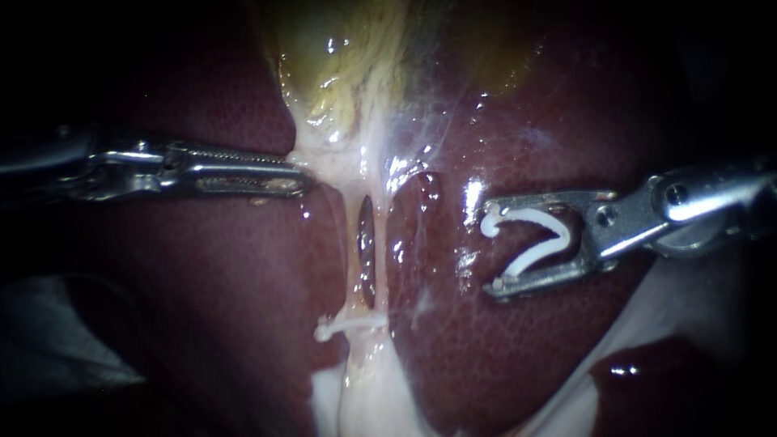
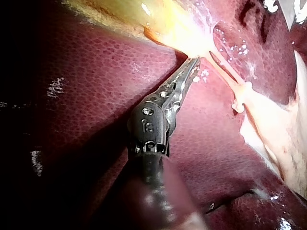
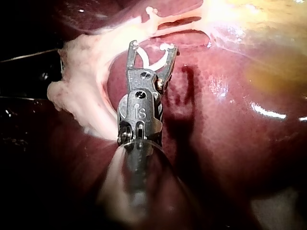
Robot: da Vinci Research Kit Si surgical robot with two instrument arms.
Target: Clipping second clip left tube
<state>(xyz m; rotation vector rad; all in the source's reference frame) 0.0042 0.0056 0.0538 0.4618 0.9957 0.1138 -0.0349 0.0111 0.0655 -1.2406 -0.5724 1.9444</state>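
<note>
The right instrument (image 1: 491, 251) comes in from the right edge of the endoscope frame. Its jaws stand wide apart and grasp a white clip (image 1: 558, 236) seated open between them, one leg against each jaw. It hangs over the liver (image 1: 243, 307), well apart from the left tube (image 1: 353, 267), the thin pale strand running down the centre of the frame just left of a dark slit (image 1: 366, 243). A closed clip (image 1: 348, 326) crosses that strand at lower centre. From the left edge, the left instrument (image 1: 301, 182) is clenched on pale tissue (image 1: 324, 166) below the gallbladder (image 1: 348, 48), at upper centre, and appears to draw it leftward.

To place the clip well, I judge it should travel left with one leg passing through the slit, so that only the left tube lies inside it. It should sit above the closed clip with a clear gap between them. Both clip tips ought to show beyond the tube before squeezing, and the left pull should be steady so the strand is taut.

The back of the tube is out of sight. I cannot tell whether the closed clip takes in the left tube alone or also reaches the right strand (image 1: 384, 259). Glare hides where the strands join the gallbladder, and both shafts fade into the dark at the frame edges.
</note>
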